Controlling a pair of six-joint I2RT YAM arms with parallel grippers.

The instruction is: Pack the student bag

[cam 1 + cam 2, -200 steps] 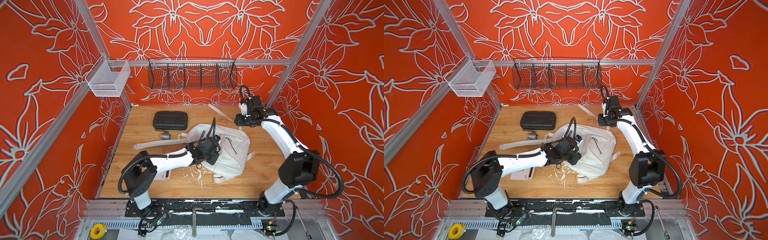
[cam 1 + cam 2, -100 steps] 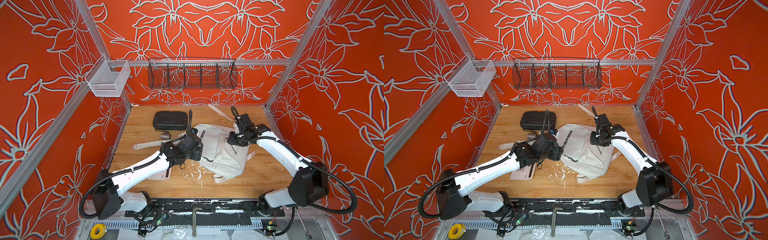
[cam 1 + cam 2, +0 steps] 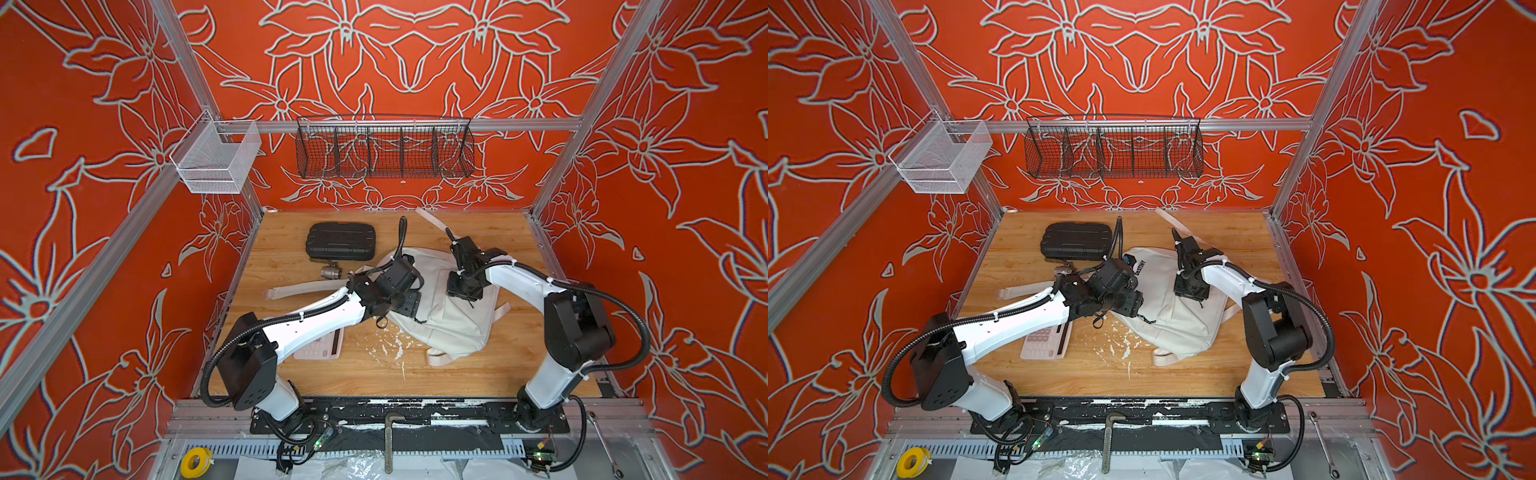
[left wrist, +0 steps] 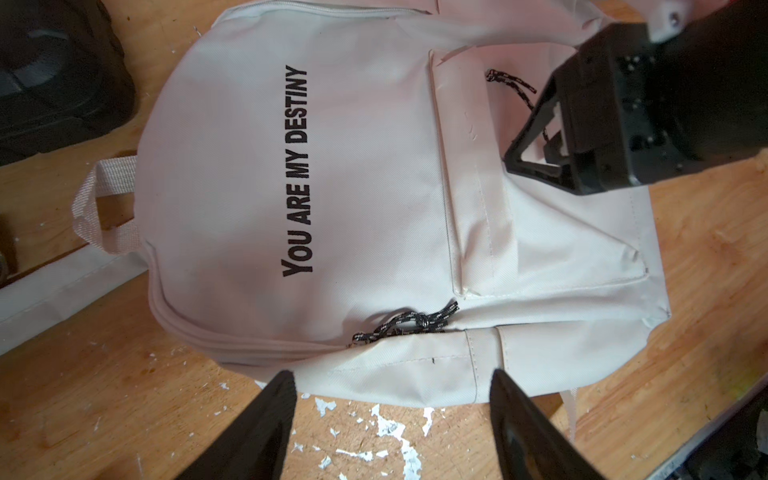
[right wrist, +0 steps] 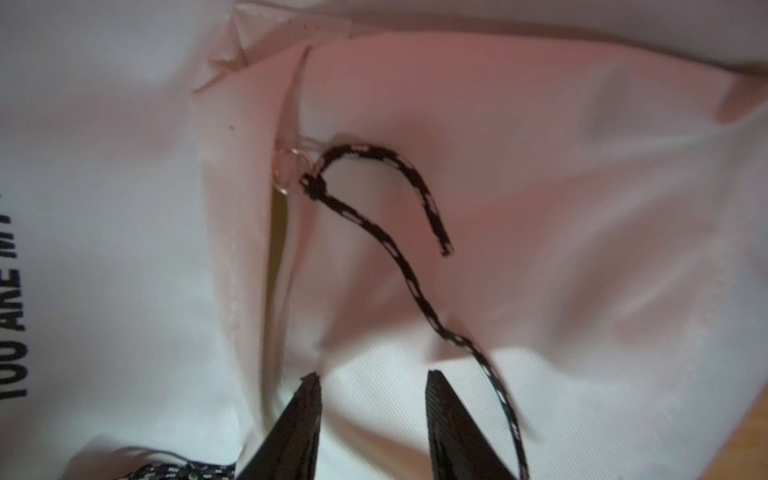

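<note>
The student bag (image 3: 451,328) (image 3: 1169,318) lies flat on the wooden table, print side up, with "YOU ARE MY DESTINY" readable in the left wrist view (image 4: 249,166). My left gripper (image 3: 410,306) (image 4: 392,378) hovers open over the bag's side edge, close to the main zipper's black cord pull (image 4: 405,326), with nothing between its fingers. My right gripper (image 3: 463,291) (image 5: 372,374) stands open just above the front pocket (image 4: 490,199). The pocket's black cord pull (image 5: 390,249) runs past one fingertip, outside the jaws. The pocket zipper shows a narrow gap.
A black hard case (image 3: 340,241) and a small metal fitting (image 3: 330,273) lie behind and left of the bag. A pink-white calculator (image 3: 320,351) sits partly under my left arm. A long strap (image 3: 307,289) trails left. A black wire basket (image 3: 384,147) and white mesh basket (image 3: 216,160) hang on the walls.
My right arm has swung from the back of the table down onto the bag's front pocket. My left gripper has opened wider and shifted to the bag's side edge.
</note>
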